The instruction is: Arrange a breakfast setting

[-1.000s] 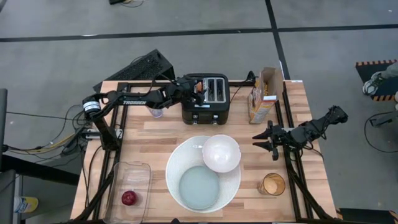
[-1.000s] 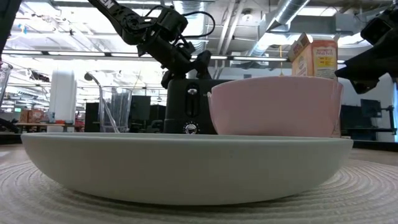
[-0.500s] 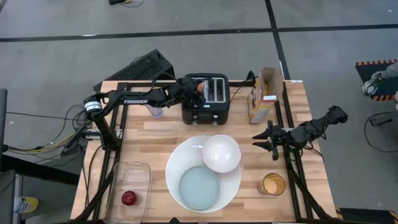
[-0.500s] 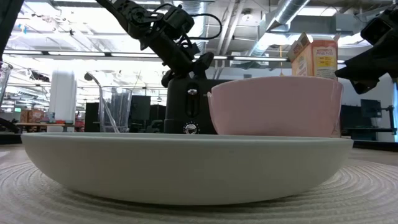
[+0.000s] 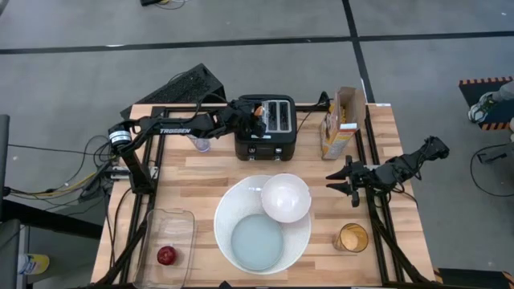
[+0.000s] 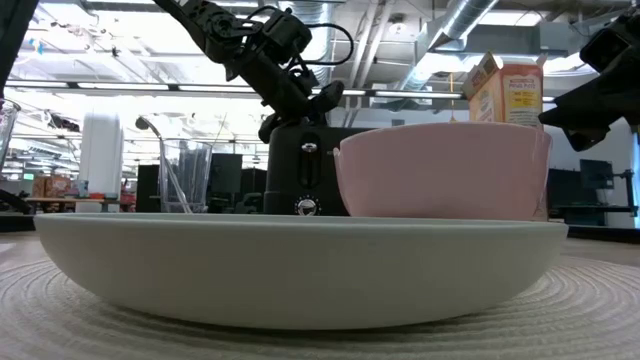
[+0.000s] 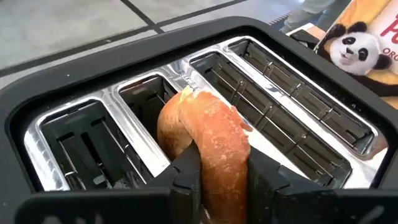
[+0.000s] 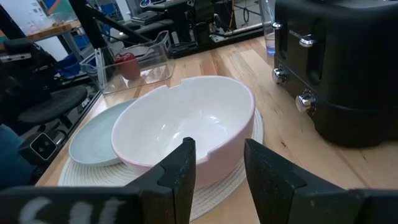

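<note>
One toasted bagel half (image 7: 208, 140) is sticking up out of a slot of the black toaster (image 5: 266, 127) at the back of the table, and the left gripper (image 7: 224, 177) has its two dark fingers pressed against either side of it, so it's pinching the bagel right above the slot. From overhead you can see the left arm stretched across from the left edge to reach the toaster top, with the bagel showing as a little orange-brown bit at its tip (image 5: 258, 111). Just left of the toaster there's a clear glass (image 5: 202, 144) with what looks like a spoon handle in it, though I can't make out the colour. Right of the toaster stands an open cereal box (image 5: 341, 122) with a panda on it. Nearer the front, the small pale blue plate sits on a big round white woven mat (image 6: 90, 310), and the small white bowl (image 5: 286, 197) rests on the mat, beside the plate at its back right. Front left is a clear plastic tub (image 5: 168, 235) with the small red apple (image 5: 166, 255) inside. Front right, there's an amber-tinted cup (image 5: 351, 238). The right gripper (image 5: 343, 181) hangs over the right side of the table, between the cereal box and that cup, pointing toward the bowl, fingers part open, holding nothing.
</note>
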